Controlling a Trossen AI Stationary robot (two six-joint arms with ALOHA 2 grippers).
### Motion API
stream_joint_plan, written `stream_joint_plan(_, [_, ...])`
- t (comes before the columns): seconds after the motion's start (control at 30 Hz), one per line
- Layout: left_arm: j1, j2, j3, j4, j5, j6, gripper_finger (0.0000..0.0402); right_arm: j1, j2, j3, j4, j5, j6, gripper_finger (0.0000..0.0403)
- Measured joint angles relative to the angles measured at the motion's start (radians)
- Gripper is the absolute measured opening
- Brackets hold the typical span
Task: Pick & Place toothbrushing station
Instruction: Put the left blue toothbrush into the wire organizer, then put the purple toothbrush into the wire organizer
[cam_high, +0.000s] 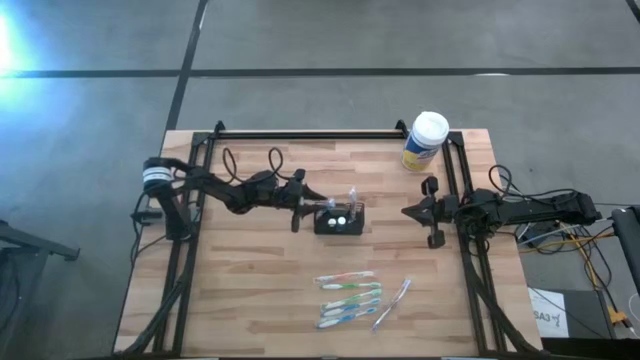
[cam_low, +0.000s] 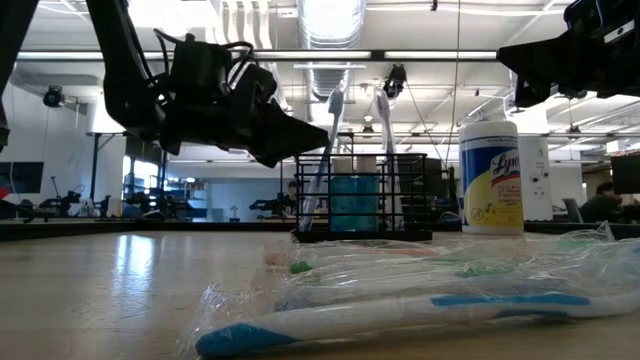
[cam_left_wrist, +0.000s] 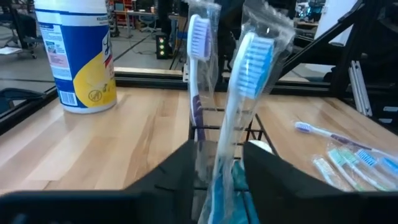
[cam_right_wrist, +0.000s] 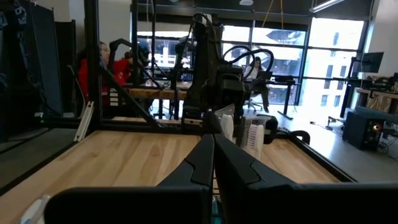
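The black mesh toothbrush caddy (cam_high: 339, 220) stands mid-surface with two wrapped toothbrushes (cam_left_wrist: 233, 99) upright in it, and the left tool (cam_high: 312, 209), fingers parted around a brush, sits tight against it. Pulling back crooked could snag a wrapper and tip the caddy. The right tool (cam_high: 408, 212) waits shut, well apart; the yellow canister (cam_low: 490, 177) reads "Lys…".

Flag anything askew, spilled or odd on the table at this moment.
Nothing is spilled or damaged. The wrapped toothbrushes lie in a loose, uneven fan near the table's front edge, one angled apart to the right. Two more stand upright in the black mesh caddy, at the left tool. The yellow canister stands upright.
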Motion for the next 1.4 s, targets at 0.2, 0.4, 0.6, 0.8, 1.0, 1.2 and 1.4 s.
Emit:
stream_joint_plan(0.2, [0.0,-0.063,-0.001,-0.018,0.0,-0.019,0.0229,0.0,0.0,0.0,-0.001,0.0,0.0,0.0008])
stream_joint_plan(0.4, [0.0,-0.272,-0.001,-0.238,0.0,-0.019,0.0265,0.0,-0.001,0.0,-0.005,0.0,0.0,0.0008])
stream_joint_plan(0.6, [-0.003,-0.58,-0.001,-0.599,-0.003,-0.015,0.0235,0.0,-0.001,0.0,-0.016,0.0,0.0,0.0008])
stream_joint_plan(0.8, [-0.035,-0.858,-0.001,-0.897,-0.106,-0.003,0.0116,0.0,-0.001,0.0,-0.018,0.0,0.0,0.0008])
stream_joint_plan(1.0, [-0.135,-1.085,-0.006,-1.084,-0.312,0.086,0.0011,0.0,-0.001,0.0,-0.018,0.0,0.012,0.0008])
stream_joint_plan(1.2, [-0.259,-1.19,-0.13,-0.898,-0.209,0.227,0.0005,0.0,0.0,0.0,-0.018,0.0,0.013,0.0008])
stream_joint_plan(1.4, [-0.252,-1.263,-0.302,-0.714,-0.23,0.251,0.0008,0.0,-0.002,0.0,-0.017,0.0,0.032,0.0008])
